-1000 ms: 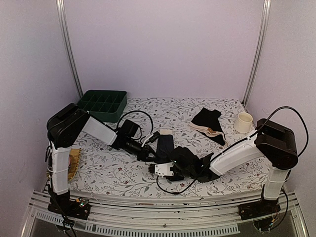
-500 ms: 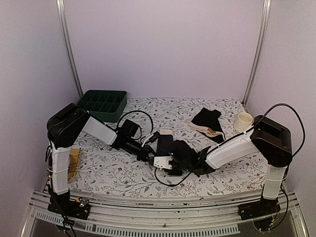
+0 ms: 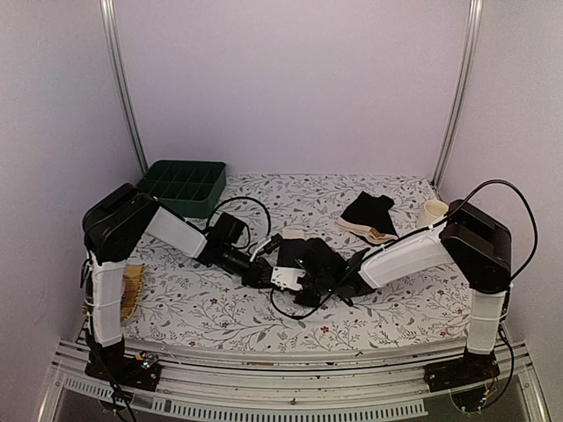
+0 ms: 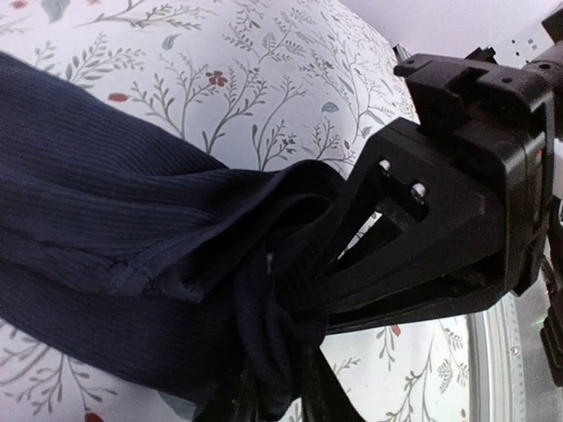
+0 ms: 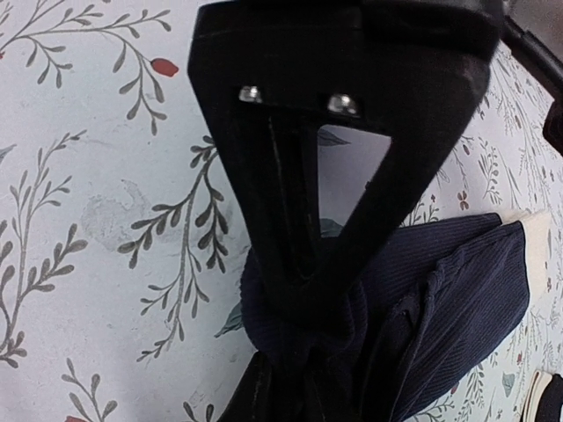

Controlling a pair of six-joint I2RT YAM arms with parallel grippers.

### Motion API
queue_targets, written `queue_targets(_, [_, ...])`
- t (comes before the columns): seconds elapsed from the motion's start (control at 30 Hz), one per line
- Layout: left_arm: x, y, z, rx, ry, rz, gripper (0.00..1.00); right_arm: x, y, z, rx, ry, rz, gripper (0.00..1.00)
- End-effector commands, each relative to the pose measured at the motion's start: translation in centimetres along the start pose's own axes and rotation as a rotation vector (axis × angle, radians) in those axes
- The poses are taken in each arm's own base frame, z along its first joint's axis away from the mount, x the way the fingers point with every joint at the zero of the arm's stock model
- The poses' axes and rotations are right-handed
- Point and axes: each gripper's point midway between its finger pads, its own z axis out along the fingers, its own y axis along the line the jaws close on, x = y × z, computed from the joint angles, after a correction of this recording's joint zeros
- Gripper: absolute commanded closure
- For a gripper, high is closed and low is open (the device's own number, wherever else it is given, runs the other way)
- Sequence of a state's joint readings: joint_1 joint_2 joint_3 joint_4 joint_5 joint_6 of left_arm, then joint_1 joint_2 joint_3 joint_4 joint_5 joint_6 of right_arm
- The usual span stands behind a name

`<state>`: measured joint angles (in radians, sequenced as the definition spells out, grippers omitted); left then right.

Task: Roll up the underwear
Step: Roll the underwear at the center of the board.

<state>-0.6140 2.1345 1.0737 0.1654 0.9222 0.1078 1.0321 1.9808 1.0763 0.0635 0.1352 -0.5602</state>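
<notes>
Both claws are at one bunched end of the underwear [image 4: 132, 229] lying mid-counter [image 3: 202, 308]: right claw [image 5: 299, 303] is pinching shut on the wadded fabric, left claw [image 4: 268, 406] is opening just beside. The soft, thin, ribbed navy knit is bunching, not rolling, so any uneven pull is risking twisting it, slipping loose, or fingers colliding

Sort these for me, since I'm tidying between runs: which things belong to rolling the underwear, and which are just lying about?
Job:
- navy underwear
- black-and-beige pile

Lying about:
- green tray
- cup
- yellowish item
</notes>
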Motion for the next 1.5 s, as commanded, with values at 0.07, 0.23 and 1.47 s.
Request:
queue_targets(0.07, [0.1, -0.2, -2.6, -0.037, -0.015, -0.015, 0.61, 5.6, 4.1, 1.1, -0.192, 0.186, 0.068, 0.93])
queue_targets(0.23, [-3.0, -1.5, -5.7, -0.066, -0.119, 0.069, 0.38, 4.2, 4.4, 0.6, -0.268, 0.162, 0.118, 0.95])
queue_targets(1.47, [4.0, -9.8, -1.9, -0.31, -0.074, 1.082, 0.38, -0.5, 6.3, -2.8, -0.887, 0.21, 0.618, 0.93])
